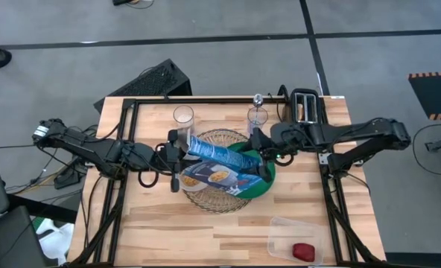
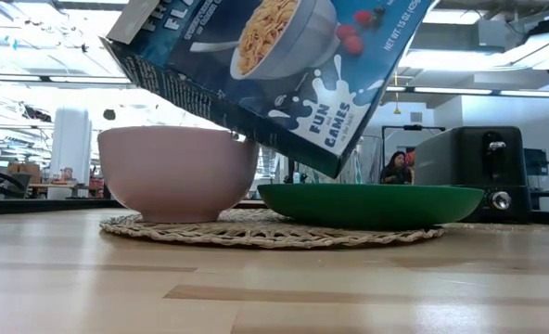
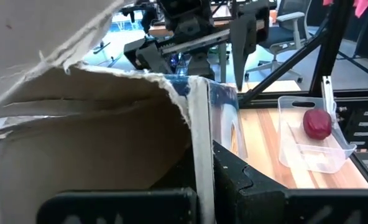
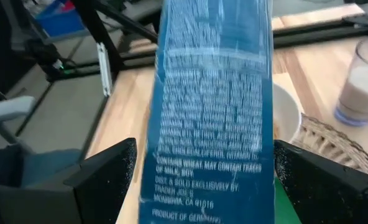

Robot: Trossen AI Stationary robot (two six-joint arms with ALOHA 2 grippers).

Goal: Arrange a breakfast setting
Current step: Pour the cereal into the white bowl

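We see the left gripper [image 1: 177, 154] over the mat's [image 1: 205, 199] left edge, its jaws clamped on the torn top end of the box [image 1: 224, 165]. The box hangs tilted above the bowl [image 2: 177, 172] and the green plate [image 2: 372, 204], both on the mat at the table's [image 1: 161, 223] middle. The right gripper [image 1: 259, 141] has its jaws spread at the box's other end. Two glasses [image 1: 183, 116] stand far behind; the apple [image 1: 303, 251] lies in a tub [image 1: 280, 231] near right.

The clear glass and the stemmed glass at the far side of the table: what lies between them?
In the high view, only bare wood of the table lies between the clear glass and the stemmed glass; the wicker mat starts nearer.
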